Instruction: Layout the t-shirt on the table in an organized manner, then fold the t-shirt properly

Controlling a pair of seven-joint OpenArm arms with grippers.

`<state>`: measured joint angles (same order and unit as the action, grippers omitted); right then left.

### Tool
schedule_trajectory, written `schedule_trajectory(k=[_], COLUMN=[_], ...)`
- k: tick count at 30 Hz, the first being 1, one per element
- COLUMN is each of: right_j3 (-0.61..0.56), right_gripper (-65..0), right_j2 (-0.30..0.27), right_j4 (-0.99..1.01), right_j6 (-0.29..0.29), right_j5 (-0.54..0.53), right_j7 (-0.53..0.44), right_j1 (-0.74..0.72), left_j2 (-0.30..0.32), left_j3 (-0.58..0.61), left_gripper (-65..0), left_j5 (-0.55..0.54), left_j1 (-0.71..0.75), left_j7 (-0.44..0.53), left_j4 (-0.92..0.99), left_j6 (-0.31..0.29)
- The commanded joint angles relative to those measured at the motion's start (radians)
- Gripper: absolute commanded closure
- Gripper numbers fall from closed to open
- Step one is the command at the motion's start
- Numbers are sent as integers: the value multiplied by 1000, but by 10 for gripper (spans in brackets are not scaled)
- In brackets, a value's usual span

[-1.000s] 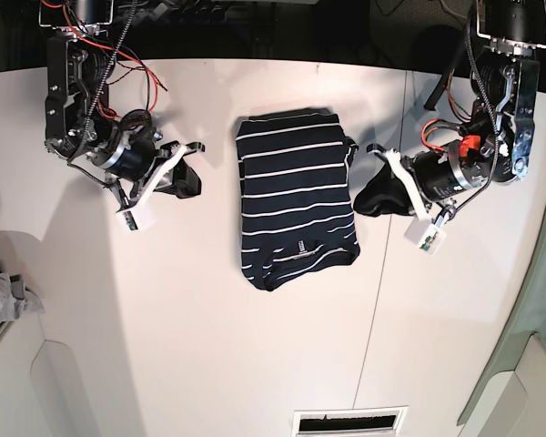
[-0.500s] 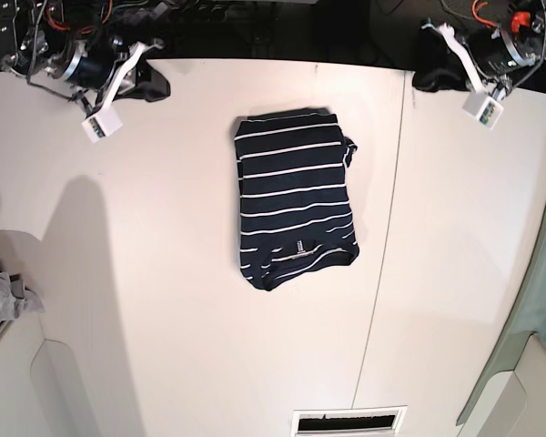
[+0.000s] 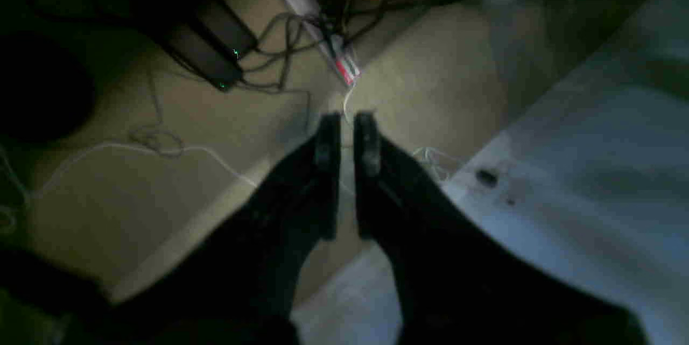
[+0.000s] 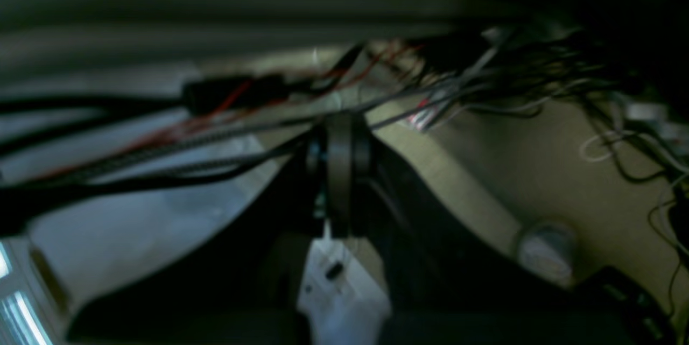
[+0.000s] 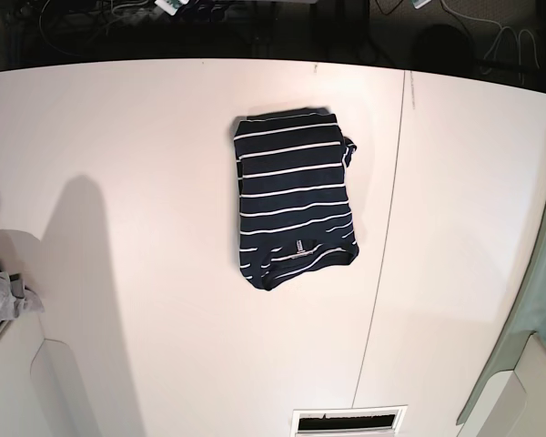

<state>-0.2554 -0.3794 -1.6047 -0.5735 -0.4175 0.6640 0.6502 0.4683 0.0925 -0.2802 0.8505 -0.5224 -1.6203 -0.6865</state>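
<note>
The t-shirt (image 5: 296, 214), dark navy with thin white stripes, lies folded into a neat upright rectangle in the middle of the white table (image 5: 146, 182). Neither gripper touches it, and both arms have all but left the base view. In the left wrist view my left gripper (image 3: 346, 119) hangs past the table's edge over the floor, its fingers a narrow gap apart with nothing between them. In the right wrist view my right gripper (image 4: 339, 124) is shut and empty, with its fingers pressed together among cables beyond the table (image 4: 161, 199).
A small grey cloth (image 5: 0, 300) lies at the table's left edge. A thin dark seam (image 5: 382, 255) runs down the table to the right of the shirt. A vent (image 5: 348, 421) sits at the bottom edge. Cables (image 3: 301, 38) and a black box (image 3: 204, 49) lie on the floor behind.
Both arms have pulled away from the shirt's sides to the far edge and out of the base view. The shirt has not moved.
</note>
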Motion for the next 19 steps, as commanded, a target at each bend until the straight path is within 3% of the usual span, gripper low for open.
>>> schedule_trajectory(k=[1,4,7,14,19], right_j3=[-26,-99,-134,-98,-93], right_gripper=[0,0,0,0,0], right_j2=[-8,-5,6,106,153], right_j4=[19,118,208,274,271], right_j6=[-7,-6,-5,2,1], right_j5=[26,130,197,283,282], right_j7=[-33,-115,-166,-212,-212], right_j1=[4,-5,-16,-15,-16], left_j2=[6,5,2,-20,-39], left_j3=[29,122,212,350,359], left_gripper=[-56,-56,-56,-56,-56], left_j5=[12,39,37,34,34], left_j1=[-4,-75,-167,-272,-271], left_j7=[32,53,80,289,302], left_j4=[34,182,319,464,463], left_j6=[-11,95,144,151,151])
